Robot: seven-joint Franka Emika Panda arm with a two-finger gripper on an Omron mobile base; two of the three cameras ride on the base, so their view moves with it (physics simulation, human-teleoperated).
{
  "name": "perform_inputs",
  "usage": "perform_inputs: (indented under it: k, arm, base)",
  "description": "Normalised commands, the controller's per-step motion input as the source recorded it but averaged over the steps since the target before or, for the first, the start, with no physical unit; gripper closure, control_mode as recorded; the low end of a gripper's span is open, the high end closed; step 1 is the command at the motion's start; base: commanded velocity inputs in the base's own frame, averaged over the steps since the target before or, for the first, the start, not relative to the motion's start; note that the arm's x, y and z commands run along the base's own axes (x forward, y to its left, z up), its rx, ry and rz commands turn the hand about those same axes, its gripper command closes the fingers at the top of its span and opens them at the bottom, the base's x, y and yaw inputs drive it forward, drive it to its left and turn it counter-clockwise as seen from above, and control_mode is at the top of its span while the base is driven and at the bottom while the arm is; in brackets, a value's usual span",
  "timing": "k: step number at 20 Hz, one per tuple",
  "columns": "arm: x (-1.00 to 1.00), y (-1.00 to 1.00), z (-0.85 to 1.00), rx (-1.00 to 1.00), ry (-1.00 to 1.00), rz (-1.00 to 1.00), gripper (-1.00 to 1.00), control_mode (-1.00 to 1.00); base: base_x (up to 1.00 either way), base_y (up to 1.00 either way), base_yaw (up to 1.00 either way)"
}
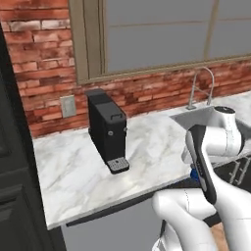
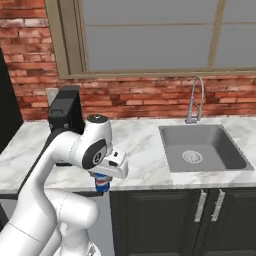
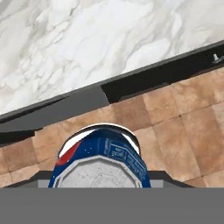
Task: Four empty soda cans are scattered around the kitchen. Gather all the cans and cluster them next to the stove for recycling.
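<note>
A blue soda can (image 2: 102, 184) with a red-white label and silver top hangs in front of the marble counter's front edge, slightly above the countertop level. My gripper (image 2: 102, 178) is shut on it from above. In the hand view the can (image 3: 101, 154) sits between the fingers at the bottom, over the tan tiled floor. In the left base view a sliver of the blue can (image 1: 194, 174) peeks out behind my forearm. The stove is out of view.
A black coffee machine (image 1: 107, 128) stands on the marble counter (image 1: 73, 171) against the brick wall. A steel sink (image 2: 202, 147) with a faucet (image 2: 195, 102) lies to the right, with dark cabinet doors (image 2: 210, 215) below. A tall dark unit (image 1: 14, 196) flanks the left.
</note>
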Motion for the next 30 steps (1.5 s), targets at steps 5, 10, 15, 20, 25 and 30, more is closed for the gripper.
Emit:
perform_inputs:
  k: [5,10,15,20,25,30]
  arm:
    - [0.0,0.0,0.0,0.0,0.0,0.0,1.0,1.0]
    - [0.0,0.0,0.0,0.0,0.0,0.0,1.0,1.0]
    - [0.0,0.0,0.0,0.0,0.0,0.0,1.0,1.0]
    - [0.0,0.0,0.0,0.0,0.0,0.0,1.0,1.0]
    - [0.0,0.0,0.0,0.0,0.0,0.0,1.0,1.0]
    - [0.0,0.0,0.0,0.0,0.0,0.0,1.0,1.0]
  base:
    - [0.0,-0.54,-0.64]
    - [0.0,-0.58,-0.66]
    - [0.0,-0.69,-0.66]
    - [0.01,-0.85,-0.64]
    - [0.2,-0.94,-0.6]
    - [0.39,-0.74,-0.51]
